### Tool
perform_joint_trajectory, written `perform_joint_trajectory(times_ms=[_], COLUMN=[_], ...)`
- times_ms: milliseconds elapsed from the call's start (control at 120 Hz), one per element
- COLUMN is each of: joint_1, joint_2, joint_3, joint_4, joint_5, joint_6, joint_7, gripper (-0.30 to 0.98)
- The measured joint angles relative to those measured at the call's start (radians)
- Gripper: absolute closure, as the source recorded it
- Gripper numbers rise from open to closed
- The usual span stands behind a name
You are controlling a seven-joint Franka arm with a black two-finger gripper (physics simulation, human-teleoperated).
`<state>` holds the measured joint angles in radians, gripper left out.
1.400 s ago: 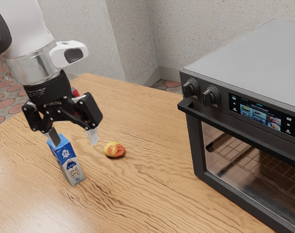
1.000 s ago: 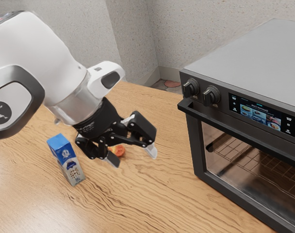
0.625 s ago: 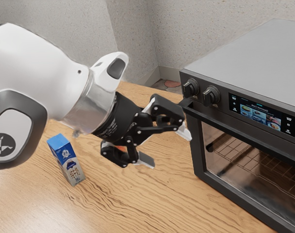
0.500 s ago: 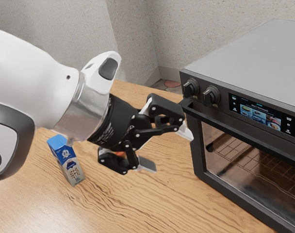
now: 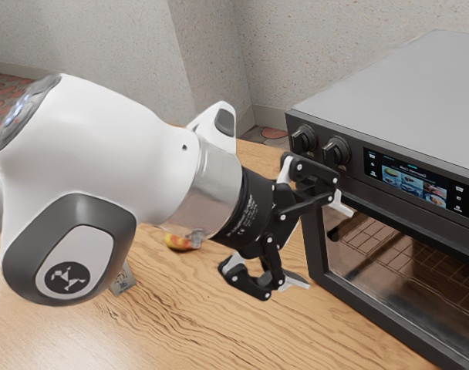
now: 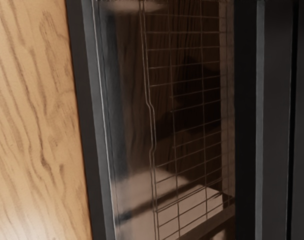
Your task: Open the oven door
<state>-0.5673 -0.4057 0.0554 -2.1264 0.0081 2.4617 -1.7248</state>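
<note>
1. along the upper edge of the oven door point(image 5: 389, 262) runs a dark bar handle point(image 5: 404, 222), just below the control knobs point(image 5: 336, 150) and the touchscreen point(image 5: 416, 183). the door looks closed, on the front of the countertop oven point(image 5: 420, 85) that stands on the wooden table point(image 5: 211, 339).
2. beside the door's near end, the end effector point(image 5: 319, 245) has its fingers spread wide with nothing clasped between them. the upper finger overlaps the bar in the exterior view; whether they touch, i cannot tell.
3. that bar looks stiff and smooth, so it should take a firm squeeze without bending, though a loose hold could slide along it. i would take it with one finger above and one below, a little in from the end bracket; nearer the middle, the pull should twist the door less.
4. the door is probably fairly heavy, framed around a broad pane of glass point(image 6: 182, 115) with a wire rack point(image 6: 202, 77) behind. i judge the pane the fragile part: keep fingertips off it.
5. with the handle up top, the hinge is likely below: ease outward, then follow the arc down. a jerk might drag the oven, and a straight pull could strain the grip.
</note>
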Motion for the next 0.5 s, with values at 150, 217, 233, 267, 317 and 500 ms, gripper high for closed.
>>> perform_joint_trajectory(times_ms=[150,217,233,267,317,500], joint_1=[0.005,0.006,0.006,0.006,0.006,0.009], joint_2=[0.036,0.060,0.064,0.068,0.075,0.114], joint_3=[0.001,0.001,0.001,0.001,0.001,0.002], joint_4=[0.026,0.044,0.046,0.049,0.051,0.090], joint_5=[0.014,0.016,0.017,0.018,0.023,0.036], joint_6=[0.012,0.015,0.016,0.017,0.018,0.021], joint_7=[-0.071,-0.098,-0.104,-0.116,-0.132,-0.180], gripper=[0.00,0.00,0.00,0.00,0.00,0.00])
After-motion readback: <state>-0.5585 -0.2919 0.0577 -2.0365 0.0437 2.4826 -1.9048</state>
